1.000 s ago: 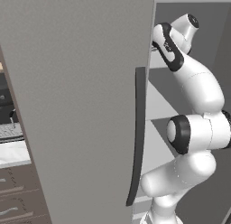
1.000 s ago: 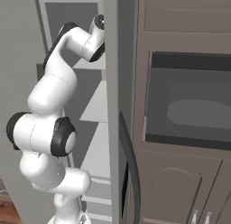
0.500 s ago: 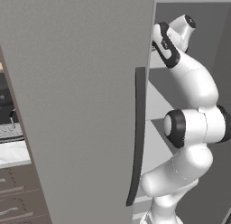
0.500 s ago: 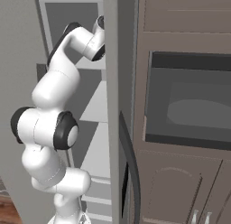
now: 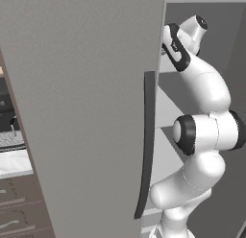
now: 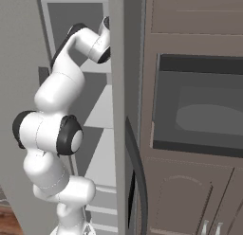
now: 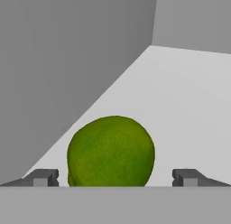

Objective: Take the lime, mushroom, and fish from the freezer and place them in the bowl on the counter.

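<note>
- Left base view: the arm (image 5: 202,136) still reaches past the freezer (image 5: 86,98) door, barely moved since a second ago.
- Right base view: same reach, hand tucked behind the door edge (image 6: 124,63); a pick looks near.
- Hand view: the gripper (image 7: 115,178) stands wide apart, holding nothing, with the lime (image 7: 111,151) on the pale shelf (image 7: 180,110) between its tips, untouched.
</note>
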